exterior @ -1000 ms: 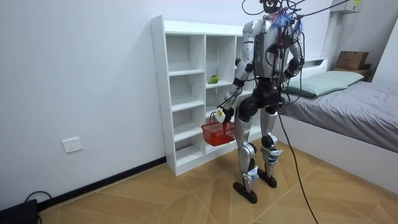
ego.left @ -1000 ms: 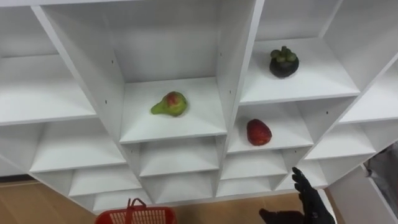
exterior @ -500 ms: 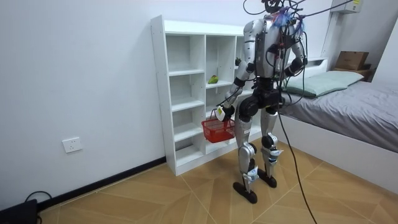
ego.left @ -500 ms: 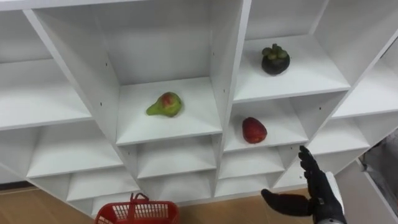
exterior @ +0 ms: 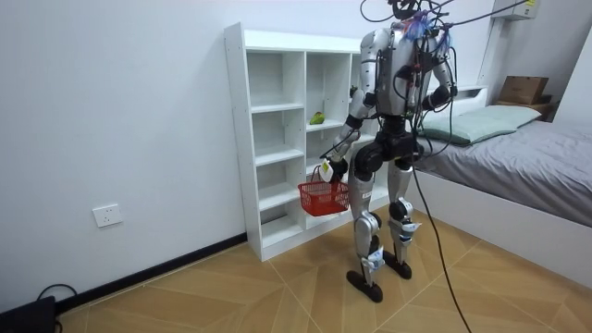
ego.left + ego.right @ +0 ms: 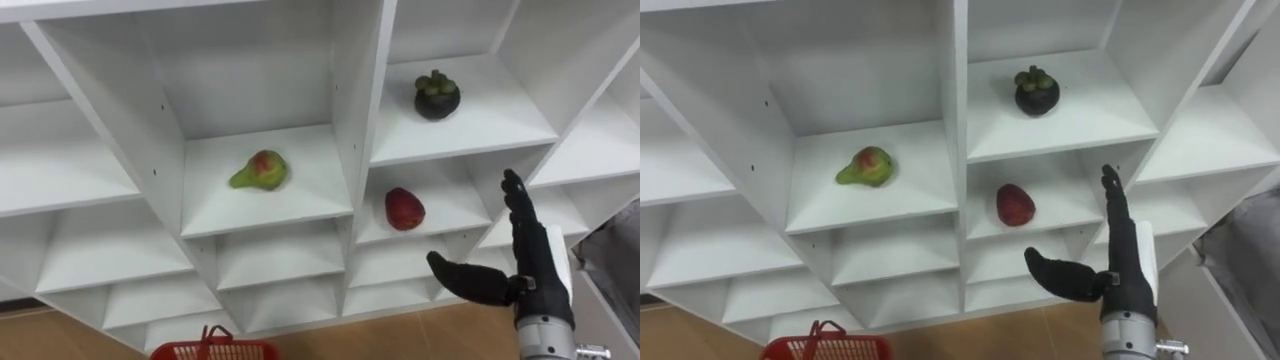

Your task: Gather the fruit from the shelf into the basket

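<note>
Red fruit (image 6: 405,208) lies untouched on a closet (image 6: 355,120) shelf just right of centre. The mangosteen (image 6: 437,95) sits one shelf above it in the upper right, and the pear (image 6: 259,170) is in the compartment to its left. At the lower right, the right robot hand (image 6: 528,278) is spread wide and empty, near the red fruit but apart from it. The red basket (image 6: 240,348) at the bottom edge hangs from the left robot hand (image 5: 331,167), whose grip I cannot tell. By these signs nothing is collected yet, and all three fruits remain to be picked.
</note>
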Controlling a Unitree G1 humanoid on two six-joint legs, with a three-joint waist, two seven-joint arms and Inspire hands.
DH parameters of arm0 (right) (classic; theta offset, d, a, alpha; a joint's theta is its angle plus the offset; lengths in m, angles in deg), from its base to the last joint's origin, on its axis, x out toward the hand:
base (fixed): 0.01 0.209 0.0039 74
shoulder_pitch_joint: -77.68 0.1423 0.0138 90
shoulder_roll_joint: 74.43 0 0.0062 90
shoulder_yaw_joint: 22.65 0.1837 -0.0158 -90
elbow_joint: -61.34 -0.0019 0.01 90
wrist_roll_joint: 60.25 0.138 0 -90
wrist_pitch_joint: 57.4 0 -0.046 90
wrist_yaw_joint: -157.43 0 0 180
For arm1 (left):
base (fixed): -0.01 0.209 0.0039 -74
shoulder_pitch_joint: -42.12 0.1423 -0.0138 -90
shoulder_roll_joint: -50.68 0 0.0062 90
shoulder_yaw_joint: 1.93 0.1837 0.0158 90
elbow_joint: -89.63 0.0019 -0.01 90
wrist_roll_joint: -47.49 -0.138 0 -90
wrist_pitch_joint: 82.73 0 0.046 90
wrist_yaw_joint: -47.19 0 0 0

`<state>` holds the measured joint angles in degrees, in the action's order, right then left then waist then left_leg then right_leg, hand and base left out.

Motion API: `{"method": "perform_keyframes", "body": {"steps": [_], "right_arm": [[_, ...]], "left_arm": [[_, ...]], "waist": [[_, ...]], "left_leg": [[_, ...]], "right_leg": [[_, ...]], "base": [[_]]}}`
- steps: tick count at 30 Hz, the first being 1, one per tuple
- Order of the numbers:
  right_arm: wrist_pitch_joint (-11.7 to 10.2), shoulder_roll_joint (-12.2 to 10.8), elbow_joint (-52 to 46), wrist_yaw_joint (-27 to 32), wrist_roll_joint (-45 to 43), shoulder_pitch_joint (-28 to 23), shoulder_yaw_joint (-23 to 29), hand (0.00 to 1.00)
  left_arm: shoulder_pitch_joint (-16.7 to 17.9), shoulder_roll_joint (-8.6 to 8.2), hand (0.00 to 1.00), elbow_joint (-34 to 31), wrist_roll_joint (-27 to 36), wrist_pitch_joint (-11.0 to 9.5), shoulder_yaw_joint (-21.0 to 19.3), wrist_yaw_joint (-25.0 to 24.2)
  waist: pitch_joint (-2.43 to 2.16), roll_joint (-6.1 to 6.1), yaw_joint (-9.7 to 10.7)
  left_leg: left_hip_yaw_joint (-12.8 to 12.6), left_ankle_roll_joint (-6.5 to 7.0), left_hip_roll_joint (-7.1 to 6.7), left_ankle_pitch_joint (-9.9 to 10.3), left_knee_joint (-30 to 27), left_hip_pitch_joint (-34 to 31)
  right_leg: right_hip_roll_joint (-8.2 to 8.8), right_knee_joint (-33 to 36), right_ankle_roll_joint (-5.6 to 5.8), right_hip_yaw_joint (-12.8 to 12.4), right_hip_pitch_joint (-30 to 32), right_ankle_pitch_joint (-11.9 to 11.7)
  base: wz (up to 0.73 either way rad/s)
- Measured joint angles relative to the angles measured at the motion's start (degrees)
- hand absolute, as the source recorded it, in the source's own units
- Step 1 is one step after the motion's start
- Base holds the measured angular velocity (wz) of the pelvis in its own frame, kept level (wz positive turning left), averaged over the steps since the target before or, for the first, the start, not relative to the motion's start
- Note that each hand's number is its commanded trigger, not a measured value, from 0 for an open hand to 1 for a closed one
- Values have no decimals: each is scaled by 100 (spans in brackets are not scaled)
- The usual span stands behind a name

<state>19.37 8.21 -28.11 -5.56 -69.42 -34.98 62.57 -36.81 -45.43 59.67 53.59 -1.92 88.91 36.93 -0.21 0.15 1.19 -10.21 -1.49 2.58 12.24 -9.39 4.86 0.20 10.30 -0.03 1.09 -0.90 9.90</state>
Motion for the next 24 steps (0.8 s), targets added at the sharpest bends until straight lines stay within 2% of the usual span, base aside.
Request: {"method": "perform_keyframes", "body": {"steps": [10, 18, 24], "right_arm": [[0, 9, -126, 244, -49, 206, -77, 0], [-117, 35, -346, 629, -277, 424, -80, 0], [-124, 219, -716, 1042, -285, 466, -89, 0]], "left_arm": [[-32, -4, 100, 127, -6, 1, 54, -93], [-8, 3, 100, -39, -4, -1, 50, -163], [-29, 11, 100, -38, 0, 0, 105, -129]], "waist": [[18, 53, -10], [14, 29, -25], [2, -14, -33]], "left_leg": [[-68, 1, 21, 1, 52, -26], [-62, 18, 26, -10, 79, -45], [-59, 18, 26, -10, 79, -35]], "right_leg": [[-21, 45, -2, -6, 101, -11], [-28, 34, -11, 0, 109, -17], [-28, 21, -11, 11, 97, -17]], "base": [[-1], [0], [0]]}}
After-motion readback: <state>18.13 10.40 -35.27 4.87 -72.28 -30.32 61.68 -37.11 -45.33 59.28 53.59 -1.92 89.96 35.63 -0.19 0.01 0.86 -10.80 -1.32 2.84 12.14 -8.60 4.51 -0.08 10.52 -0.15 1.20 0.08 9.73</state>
